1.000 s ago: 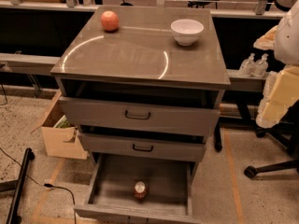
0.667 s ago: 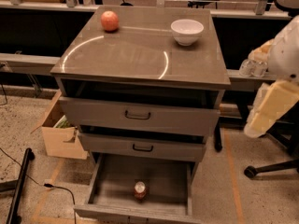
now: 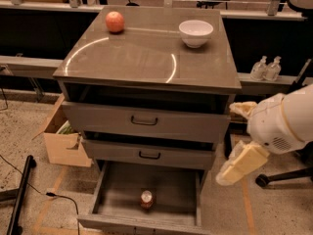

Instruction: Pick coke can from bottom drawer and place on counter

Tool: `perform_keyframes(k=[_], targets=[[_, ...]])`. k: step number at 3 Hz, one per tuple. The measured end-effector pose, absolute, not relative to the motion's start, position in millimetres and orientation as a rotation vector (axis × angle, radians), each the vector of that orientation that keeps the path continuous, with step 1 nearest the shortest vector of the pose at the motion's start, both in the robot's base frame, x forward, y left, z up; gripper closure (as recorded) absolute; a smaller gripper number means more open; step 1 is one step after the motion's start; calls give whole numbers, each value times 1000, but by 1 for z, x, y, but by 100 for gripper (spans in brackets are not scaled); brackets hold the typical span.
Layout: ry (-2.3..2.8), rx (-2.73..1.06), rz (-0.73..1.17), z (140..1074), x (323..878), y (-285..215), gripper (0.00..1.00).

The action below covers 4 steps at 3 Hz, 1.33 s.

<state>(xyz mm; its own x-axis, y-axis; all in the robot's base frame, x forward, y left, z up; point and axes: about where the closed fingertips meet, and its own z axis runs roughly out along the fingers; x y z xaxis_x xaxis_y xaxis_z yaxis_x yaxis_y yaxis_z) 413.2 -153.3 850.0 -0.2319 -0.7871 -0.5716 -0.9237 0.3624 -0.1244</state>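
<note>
The coke can [image 3: 146, 199] stands upright in the middle of the bottom drawer [image 3: 110, 195], which is pulled open at the foot of the cabinet. The counter [image 3: 146, 58] is the glossy grey-brown cabinet top. My gripper [image 3: 239, 136] hangs in the air just right of the cabinet, level with the middle drawer, above and to the right of the can. Its two cream fingers [image 3: 243, 163] stand apart and hold nothing.
An orange-red fruit [image 3: 115, 21] and a white bowl [image 3: 195, 32] sit at the back of the counter. A cardboard box [image 3: 61, 143] stands left of the cabinet. Two bottles [image 3: 266, 68] are on a ledge at right. A chair base [image 3: 281, 177] is behind my arm.
My arm has come down and to the left, from the right edge toward the cabinet's right side. The can and drawers have not moved.
</note>
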Motion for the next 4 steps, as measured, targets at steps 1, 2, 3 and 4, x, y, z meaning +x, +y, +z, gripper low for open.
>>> perform_keyframes(k=[1,2,3,4], targets=[[2015,-1482,349,802,422,-121,0],[1983,-1428,272,806,442,-120,0],[1983,-1428,272,806,442,-120,0],[1989,-1374,293,778,440,-117,0]])
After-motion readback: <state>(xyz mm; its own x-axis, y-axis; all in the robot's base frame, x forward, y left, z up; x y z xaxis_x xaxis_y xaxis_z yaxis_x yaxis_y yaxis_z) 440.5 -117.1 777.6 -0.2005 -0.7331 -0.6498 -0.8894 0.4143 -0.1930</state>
